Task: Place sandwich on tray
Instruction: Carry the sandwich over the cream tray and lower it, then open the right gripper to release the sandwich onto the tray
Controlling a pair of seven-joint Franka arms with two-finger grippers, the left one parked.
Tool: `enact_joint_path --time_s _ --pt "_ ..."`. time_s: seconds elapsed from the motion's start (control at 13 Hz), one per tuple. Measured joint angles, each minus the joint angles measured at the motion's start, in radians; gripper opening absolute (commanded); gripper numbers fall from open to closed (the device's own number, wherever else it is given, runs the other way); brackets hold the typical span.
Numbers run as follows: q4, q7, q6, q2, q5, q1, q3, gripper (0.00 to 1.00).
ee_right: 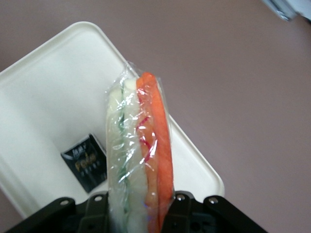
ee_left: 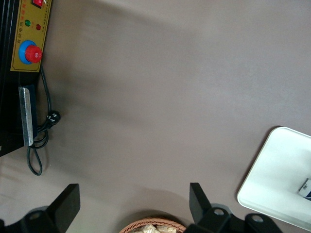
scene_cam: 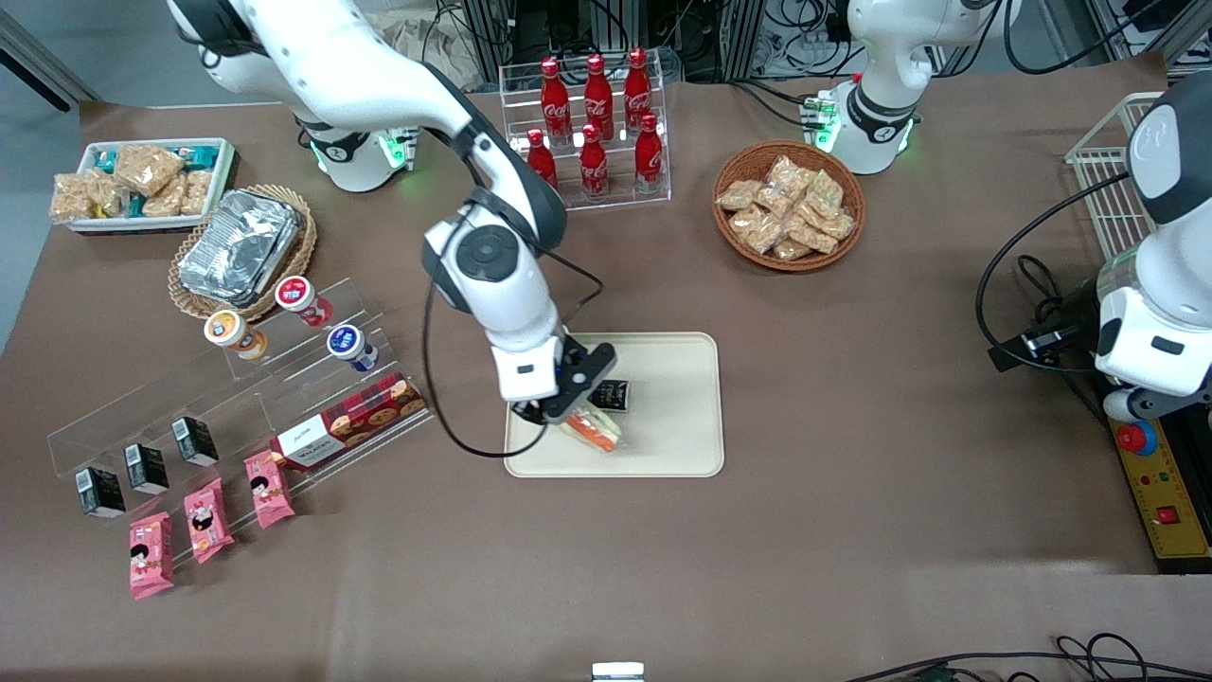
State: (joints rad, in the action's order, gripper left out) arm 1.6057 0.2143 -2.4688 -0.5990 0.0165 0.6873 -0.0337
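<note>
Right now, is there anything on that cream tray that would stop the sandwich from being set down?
Little does. The gripper holds the sandwich above the tray. A small black packet already lies on the tray beside the sandwich, but bare tray surface shows around it, so a landing spot looks available.

Sandwich (scene_cam: 595,428) in gripper (scene_cam: 568,407) above tray (scene_cam: 677,426)

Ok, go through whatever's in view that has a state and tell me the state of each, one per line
gripper: shut on the sandwich, above the tray
sandwich: wrapped, held edge-up between the fingers, over the tray
tray: flat on the table, a small black packet lying in it
cola bottles: upright in their clear rack, capped
foil container: covered, sitting in a wicker basket
</note>
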Motion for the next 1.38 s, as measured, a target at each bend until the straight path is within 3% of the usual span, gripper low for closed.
enact_joint_path --time_s 0.31,0.77,0.85,0.92,1.38 --pt "-0.043 0.131 -0.197 -0.163 0.0 0.01 -0.006 0.32" --pt "-0.12 0.328 -0.217 -0.24 0.002 0.006 -0.013 0.34" --pt "-0.124 0.375 -0.217 -0.246 0.002 0.005 -0.013 0.43" --pt "-0.127 0.434 -0.217 -0.25 0.002 0.004 -0.014 0.99" --pt "-0.154 0.538 -0.214 -0.247 0.001 -0.051 0.023 1.0"
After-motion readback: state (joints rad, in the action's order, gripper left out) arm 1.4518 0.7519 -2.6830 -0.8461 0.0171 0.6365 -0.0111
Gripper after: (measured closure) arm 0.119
